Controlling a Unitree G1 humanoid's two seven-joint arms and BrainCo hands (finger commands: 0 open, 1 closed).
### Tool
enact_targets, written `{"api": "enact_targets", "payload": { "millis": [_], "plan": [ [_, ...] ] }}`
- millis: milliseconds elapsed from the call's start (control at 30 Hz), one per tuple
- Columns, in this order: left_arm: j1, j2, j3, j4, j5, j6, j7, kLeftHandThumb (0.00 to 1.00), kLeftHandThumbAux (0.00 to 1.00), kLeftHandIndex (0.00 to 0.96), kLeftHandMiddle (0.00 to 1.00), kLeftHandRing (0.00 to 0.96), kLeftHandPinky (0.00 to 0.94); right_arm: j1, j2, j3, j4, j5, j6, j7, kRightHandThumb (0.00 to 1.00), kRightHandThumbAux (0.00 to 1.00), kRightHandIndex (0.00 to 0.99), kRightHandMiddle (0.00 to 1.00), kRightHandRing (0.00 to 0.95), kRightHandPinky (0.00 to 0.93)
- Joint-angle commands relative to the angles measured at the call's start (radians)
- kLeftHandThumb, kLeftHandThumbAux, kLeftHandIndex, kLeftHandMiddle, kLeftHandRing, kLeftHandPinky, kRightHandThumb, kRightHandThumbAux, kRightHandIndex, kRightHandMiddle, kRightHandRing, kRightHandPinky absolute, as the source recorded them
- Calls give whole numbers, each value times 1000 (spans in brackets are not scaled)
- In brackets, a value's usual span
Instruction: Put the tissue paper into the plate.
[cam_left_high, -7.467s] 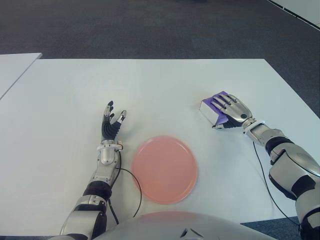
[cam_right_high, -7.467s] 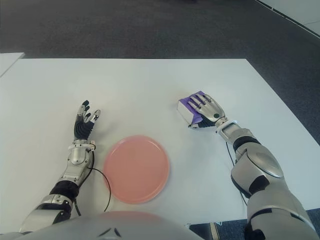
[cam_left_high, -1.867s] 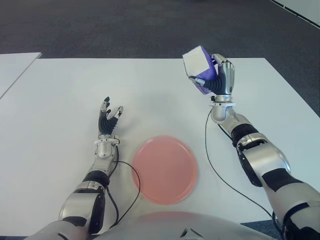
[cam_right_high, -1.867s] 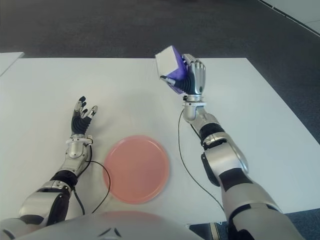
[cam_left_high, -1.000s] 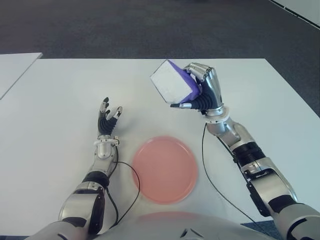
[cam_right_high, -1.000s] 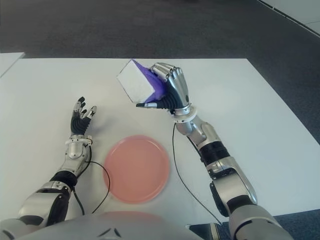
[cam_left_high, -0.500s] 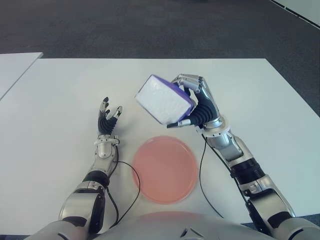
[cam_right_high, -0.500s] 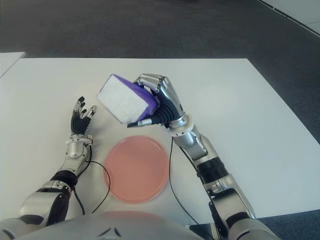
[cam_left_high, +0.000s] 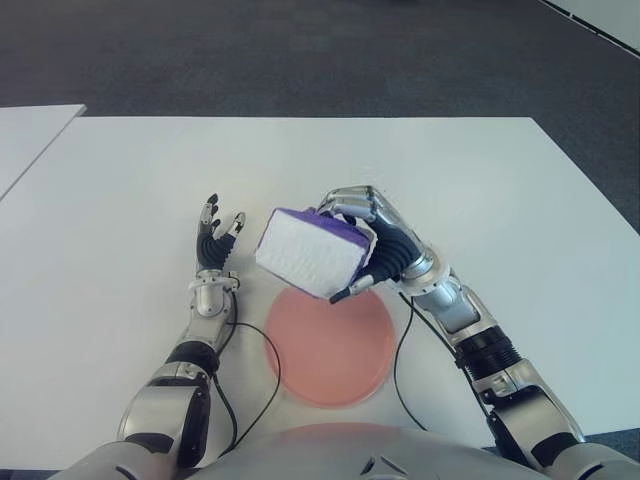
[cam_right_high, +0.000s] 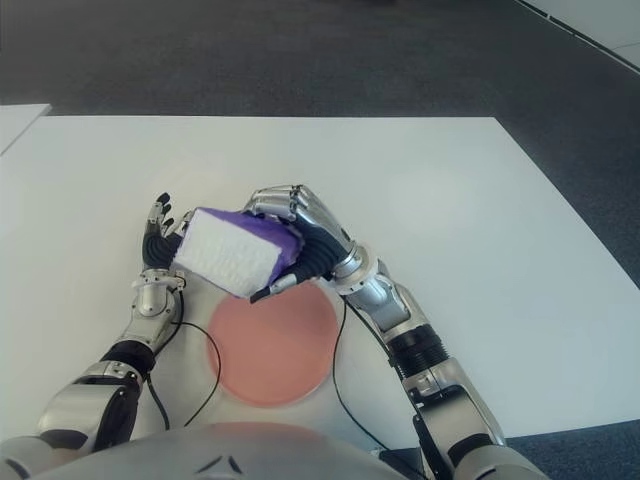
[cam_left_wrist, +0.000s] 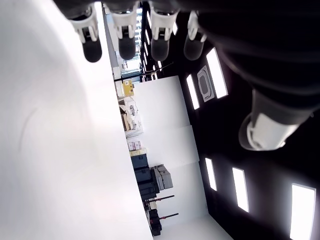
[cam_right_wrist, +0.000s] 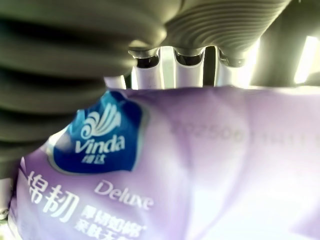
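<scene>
Aloft: purple-white tissue pack (cam_left_high: 310, 251) gripped by right hand (cam_left_high: 385, 250); left hand (cam_left_high: 214, 240) open.

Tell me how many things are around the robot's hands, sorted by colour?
Purple and white: 1, the tissue pack held in the right hand.
Pink: 1, the plate.
White: 1, the table, where the open left hand shows.
Total: 3.

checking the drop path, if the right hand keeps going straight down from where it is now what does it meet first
Most likely the pink plate. The right hand holds the tissue pack above the plate's far-left rim, so the pack would probably touch first, though depth is unclear and it may partly catch the white table.
</scene>
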Motion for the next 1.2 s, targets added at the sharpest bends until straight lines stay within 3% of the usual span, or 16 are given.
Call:
{"api": "enact_targets", "payload": {
  "millis": [33, 300, 400, 567, 800, 933, 1200],
  "plan": [
    [89, -26, -20, 65, 23, 19, 14, 2, 549, 0, 0, 0, 0, 25, 12, -8, -6, -25, -14, 35, 853, 679, 397, 531, 839, 813],
    [90, -27, -26, 69, 29, 6, 21, 0, 546, 0, 0, 0, 0, 69, -25, 40, -59, 27, 75, 196, 854, 678, 397, 529, 823, 771],
    [89, -26, -28, 68, 26, 8, 18, 0, 539, 0, 0, 0, 0, 68, -48, 56, -62, -4, 112, 265, 854, 678, 398, 528, 814, 753],
    [91, -25, -31, 66, 24, 7, 16, 0, 527, 0, 0, 0, 0, 52, -46, 59, -11, -85, 94, 276, 856, 677, 400, 532, 813, 778],
    [89, -25, -34, 68, 26, 4, 22, 0, 521, 0, 0, 0, 0, 49, -32, 50, 48, -274, 88, 188, 857, 675, 404, 539, 833, 818],
    [87, -26, -35, 67, 27, 5, 28, 1, 520, 1, 0, 0, 0, 18, -14, 60, 118, -418, 111, 73, 857, 673, 410, 544, 852, 837],
    [87, -29, -35, 68, 25, -2, 33, 7, 518, 11, 0, 0, 0, -36, -13, 110, 211, -543, 106, -57, 857, 672, 416, 545, 876, 858]
  ]
}}
